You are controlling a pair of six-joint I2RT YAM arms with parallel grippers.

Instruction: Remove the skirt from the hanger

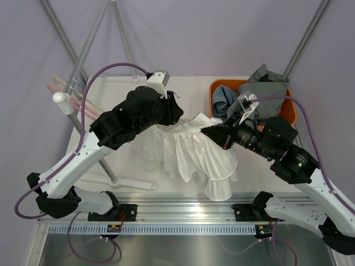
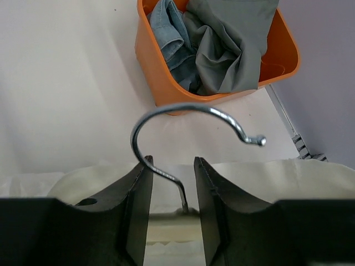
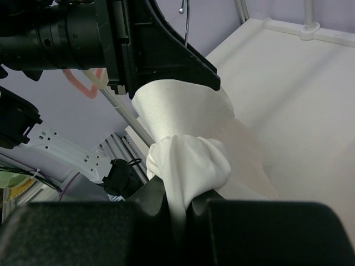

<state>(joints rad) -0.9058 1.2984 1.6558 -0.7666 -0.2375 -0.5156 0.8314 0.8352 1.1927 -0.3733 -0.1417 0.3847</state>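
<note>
Left wrist: hook [image 2: 191, 105] stood between my left claw's [image 2: 172, 169] parted jaws.
My right claw [image 3: 178, 202] pinched skirt [image 3: 188, 160], stretched rightward.

- You have bright, even, diffuse light; the white tabletop [image 2: 61, 83] nearly washes out in your left wrist view.
- The curved chrome hanger hook [image 2: 186, 109] carries small glints.
- Your right wrist view renders the bunched white fabric skirt [image 3: 188, 160] slightly soft near the lens.
- Shadows are faint and soft-edged.

A white table [image 1: 194, 91] is seen. An orange bin [image 1: 222, 87] is set at its far right corner, with grey and denim clothes heaped inside. A white stand base [image 1: 133, 183] is laid on the left, near the front edge. The skirt [image 1: 194, 155] appears spread over the middle.
</note>
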